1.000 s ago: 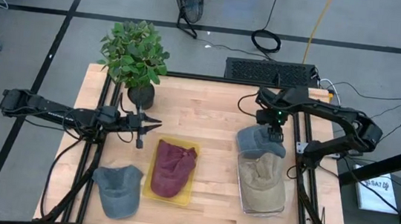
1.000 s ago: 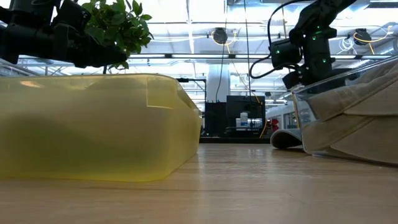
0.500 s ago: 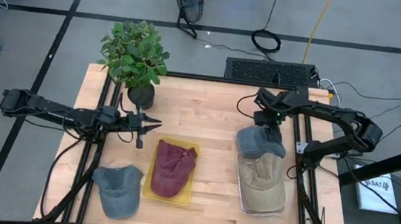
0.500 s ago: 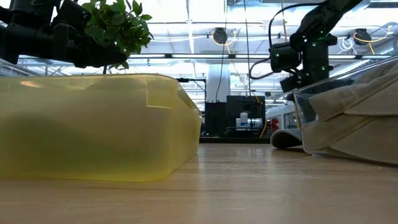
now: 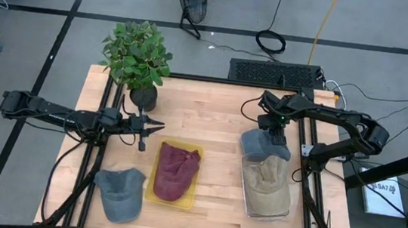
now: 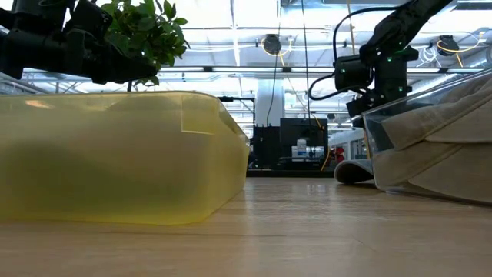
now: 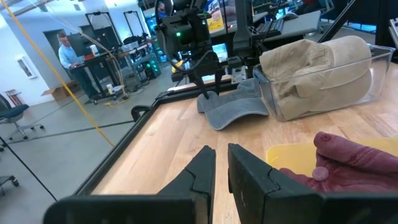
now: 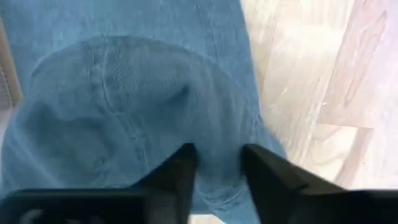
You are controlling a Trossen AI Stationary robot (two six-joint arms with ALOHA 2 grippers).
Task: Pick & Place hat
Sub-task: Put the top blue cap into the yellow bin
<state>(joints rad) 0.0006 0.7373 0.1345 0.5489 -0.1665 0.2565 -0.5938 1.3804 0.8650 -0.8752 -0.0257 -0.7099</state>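
The right arm reaches in from three o'clock, elbow bent, its right gripper (image 5: 272, 129) poised over the blue-grey hat (image 5: 263, 143) lying at two o'clock on the table (image 5: 205, 106), just beside the clear bin (image 5: 285, 206). Its fingers (image 8: 177, 171) straddle a fold of cloth, narrower than a second ago. The left gripper (image 5: 155, 126), fingers slightly apart, waits at nine o'clock, unchanged.

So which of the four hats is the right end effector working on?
The blue hat by the clear bin's far end; the right end effector is down on it. The tan, maroon and grey hats have no end effector at them.
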